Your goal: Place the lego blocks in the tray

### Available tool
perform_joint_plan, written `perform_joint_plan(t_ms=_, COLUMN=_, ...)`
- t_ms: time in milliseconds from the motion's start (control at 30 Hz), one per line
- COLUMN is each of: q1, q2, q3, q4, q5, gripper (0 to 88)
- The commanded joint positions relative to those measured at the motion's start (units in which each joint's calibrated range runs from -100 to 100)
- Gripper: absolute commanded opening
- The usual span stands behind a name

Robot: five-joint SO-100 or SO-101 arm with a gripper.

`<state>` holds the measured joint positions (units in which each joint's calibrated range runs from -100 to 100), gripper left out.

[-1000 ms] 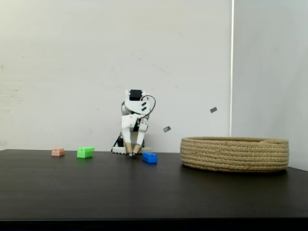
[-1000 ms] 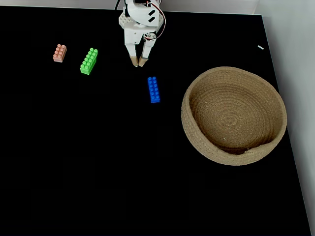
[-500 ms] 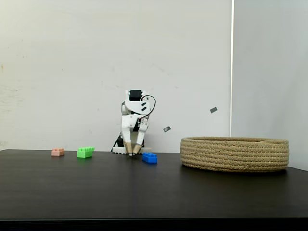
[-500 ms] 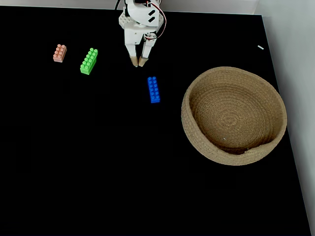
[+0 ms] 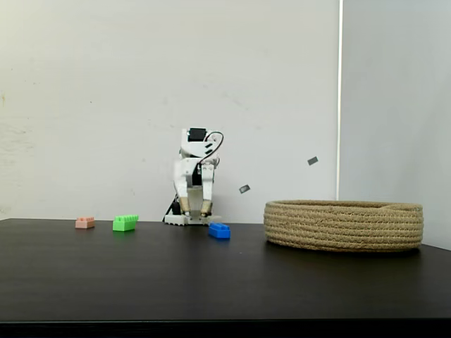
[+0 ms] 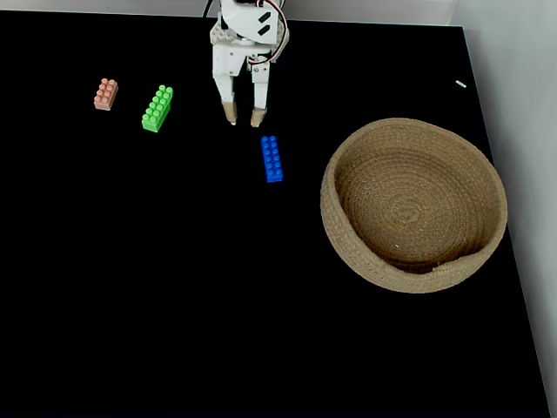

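Three bricks lie on the black table: a pale pink one (image 6: 105,93) (image 5: 84,222) at the far left, a bright green one (image 6: 157,108) (image 5: 125,222) beside it, and a blue one (image 6: 271,158) (image 5: 219,230) nearer the middle. The woven rope tray (image 6: 412,205) (image 5: 344,224) sits at the right with nothing inside it. My white gripper (image 6: 244,119) (image 5: 195,210) hangs open and holds nothing, its tan-tipped fingers (image 6: 229,111) pointing down a little above the table, just behind and to the left of the blue brick in the top-down fixed view.
The arm's base (image 6: 248,17) stands at the back edge of the table, against a white wall (image 5: 141,91). The table's right edge (image 6: 500,174) runs just past the tray. Wide bare tabletop (image 6: 174,296) lies in front of the bricks.
The gripper has opened: its fingers were nearly together and now stand apart. It has also lifted a little and reached slightly forward toward the blue brick.
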<state>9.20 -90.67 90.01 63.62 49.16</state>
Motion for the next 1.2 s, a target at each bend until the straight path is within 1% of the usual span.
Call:
perform_joint_plan(t_ms=0, q1=4.90, q2=7.87, q3=-12.72, q4=-0.52, q5=2.44, gripper=17.2)
perform_joint_plan(t_ms=167, q1=12.64, q2=19.04, q3=-26.04, q4=2.73, q5=2.10, gripper=19.7)
perform_joint_plan(t_ms=300, q1=20.39, q2=27.21, q3=-32.69, q4=4.23, q5=4.30, gripper=21.4)
perform_joint_plan(t_ms=467, q1=29.46, q2=32.37, q3=-35.61, q4=4.64, q5=8.21, gripper=22.0)
perform_joint_plan(t_ms=667, q1=39.36, q2=40.11, q3=-36.07, q4=4.23, q5=10.50, gripper=22.9)
perform_joint_plan(t_ms=800, q1=42.16, q2=44.67, q3=-34.52, q4=-0.61, q5=12.26, gripper=23.3)
perform_joint_plan(t_ms=1000, q1=42.08, q2=49.48, q3=-34.34, q4=-4.27, q5=13.82, gripper=29.2)
perform_joint_plan(t_ms=1167, q1=41.91, q2=51.72, q3=-33.70, q4=-6.77, q5=14.60, gripper=28.8)
